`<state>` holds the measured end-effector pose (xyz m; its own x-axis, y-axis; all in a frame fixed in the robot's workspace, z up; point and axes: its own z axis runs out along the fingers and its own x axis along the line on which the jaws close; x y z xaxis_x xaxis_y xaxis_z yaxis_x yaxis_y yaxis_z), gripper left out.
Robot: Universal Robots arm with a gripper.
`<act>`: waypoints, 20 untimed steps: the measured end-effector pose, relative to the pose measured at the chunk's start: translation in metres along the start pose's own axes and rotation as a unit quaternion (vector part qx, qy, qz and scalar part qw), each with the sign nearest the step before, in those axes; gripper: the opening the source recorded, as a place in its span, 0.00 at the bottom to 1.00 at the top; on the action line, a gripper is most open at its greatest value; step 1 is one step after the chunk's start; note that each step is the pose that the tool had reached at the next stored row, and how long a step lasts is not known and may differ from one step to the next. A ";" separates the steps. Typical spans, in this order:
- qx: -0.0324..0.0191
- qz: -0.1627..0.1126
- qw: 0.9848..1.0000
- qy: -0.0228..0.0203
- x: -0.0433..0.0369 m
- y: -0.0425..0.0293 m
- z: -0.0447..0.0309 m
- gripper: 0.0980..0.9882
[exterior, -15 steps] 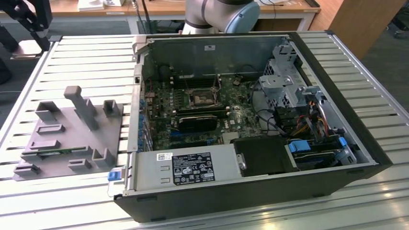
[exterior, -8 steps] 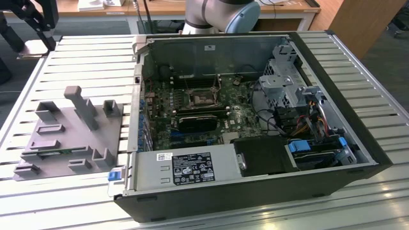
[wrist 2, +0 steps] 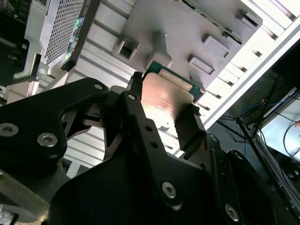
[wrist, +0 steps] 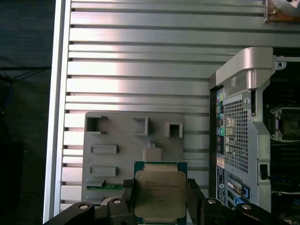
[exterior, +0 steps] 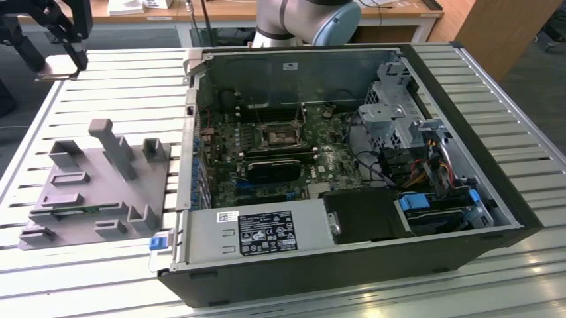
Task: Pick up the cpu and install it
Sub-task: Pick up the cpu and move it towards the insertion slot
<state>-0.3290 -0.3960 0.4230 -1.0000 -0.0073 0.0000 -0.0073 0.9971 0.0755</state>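
You will find the gripper (exterior: 62, 65) at the exterior view's upper left, over the far corner of the slatted table (exterior: 89, 285), with the cpu (exterior: 57, 68) clamped at its tip as a small pale square. The cpu is well apart from the open computer case (exterior: 478, 165), which lies on its side towards the exterior view's right. The socket (exterior: 283, 134) on the board inside that case shows its metal frame with nothing seated in it. The grey fixture (exterior: 89, 192) rests on the table between the gripper and the near edge, just beside the case. In the second wrist view, note the two black fingers (wrist 2: 190, 126) closed on opposite edges of the cpu (wrist 2: 164, 101). Its metal top faces the camera, and a thin green edge shows along the far side. The fixture (wrist 2: 187, 28) lies beyond it, clear of the chip. In the first wrist view, the cpu (wrist: 160, 194) sits square between the fingers (wrist: 126, 192), metal lid up with the green border visible on three sides. It is seen against the near end of the fixture (wrist: 117, 136). The case (wrist: 239, 140) stands just beside the fixture on the slats.
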 end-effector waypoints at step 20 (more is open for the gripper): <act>0.000 0.000 1.000 0.000 -0.0339 0.0001 0.0001 0.49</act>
<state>-0.2951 -0.3956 0.4229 -1.0000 -0.0073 0.0000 -0.0073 0.9971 0.0755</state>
